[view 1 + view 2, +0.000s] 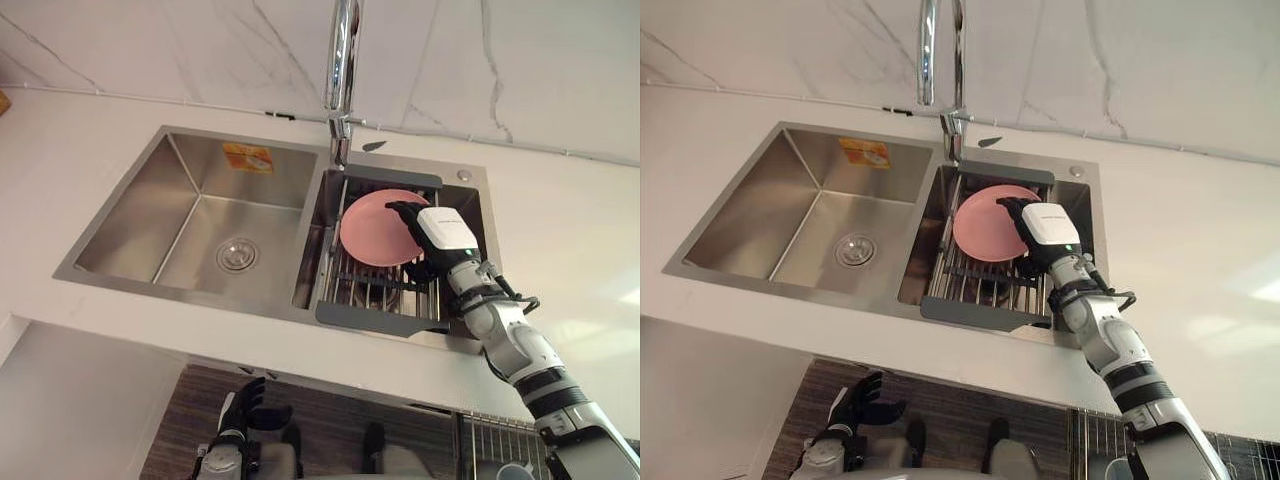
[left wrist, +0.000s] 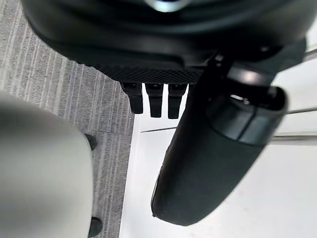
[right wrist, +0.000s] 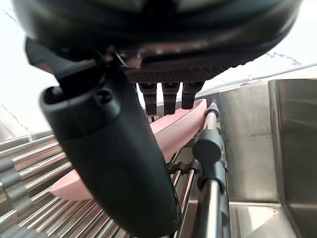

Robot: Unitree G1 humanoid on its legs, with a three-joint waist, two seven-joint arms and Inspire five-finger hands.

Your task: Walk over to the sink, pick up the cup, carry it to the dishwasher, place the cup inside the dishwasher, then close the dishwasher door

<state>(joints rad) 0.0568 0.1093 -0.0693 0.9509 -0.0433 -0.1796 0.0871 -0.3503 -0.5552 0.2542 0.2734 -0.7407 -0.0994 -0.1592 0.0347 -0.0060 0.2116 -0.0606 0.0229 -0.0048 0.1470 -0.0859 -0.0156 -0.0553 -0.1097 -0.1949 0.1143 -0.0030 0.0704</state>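
Right hand (image 1: 436,234), fingers straight and holding nothing, hovered over the round pink plate (image 1: 368,232) leaning in the dark-framed wire rack (image 1: 372,319) in the stainless steel double sink's (image 1: 190,225) right basin, likely lining up a grasp; left hand (image 1: 246,402) hung low, relaxed.

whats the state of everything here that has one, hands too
pink plate: resting in the rack, not lifted
rack: sitting in the right basin
faucet: no water running
right hand: open, fingers straight at the plate's rim
left hand: open, low below the counter
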